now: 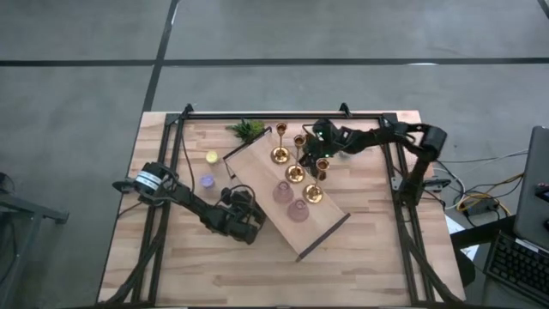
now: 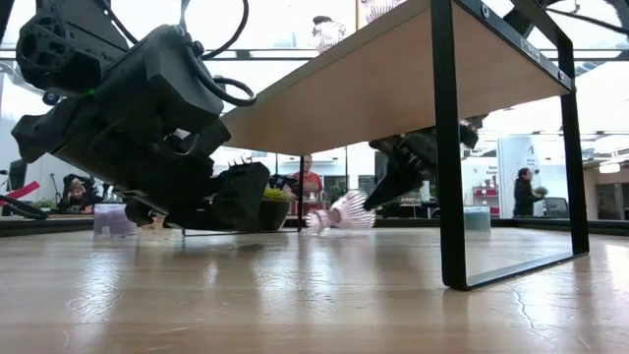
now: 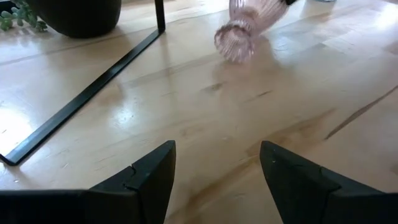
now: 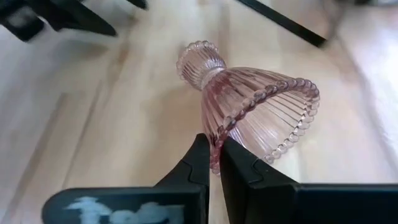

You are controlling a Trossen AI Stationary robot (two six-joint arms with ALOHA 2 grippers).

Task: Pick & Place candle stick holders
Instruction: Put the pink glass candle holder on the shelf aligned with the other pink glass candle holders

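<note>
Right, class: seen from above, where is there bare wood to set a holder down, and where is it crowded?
Bare: the light wooden table along the edge beside the left hand, and its corner beyond the black-framed wooden riser's lower end. Crowded: the riser's top, with gold metal candlesticks and ribbed pink glass cups.

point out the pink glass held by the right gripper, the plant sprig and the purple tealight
pink glass (image 4: 249,99), right wrist view, on its ribbed flared bowl
right gripper (image 4: 214,158), right wrist view, between the fingertips pinching the glass rim
plant sprig (image 1: 249,130), high view, on its green leaves
purple tealight (image 1: 207,181), high view, on its top
</note>
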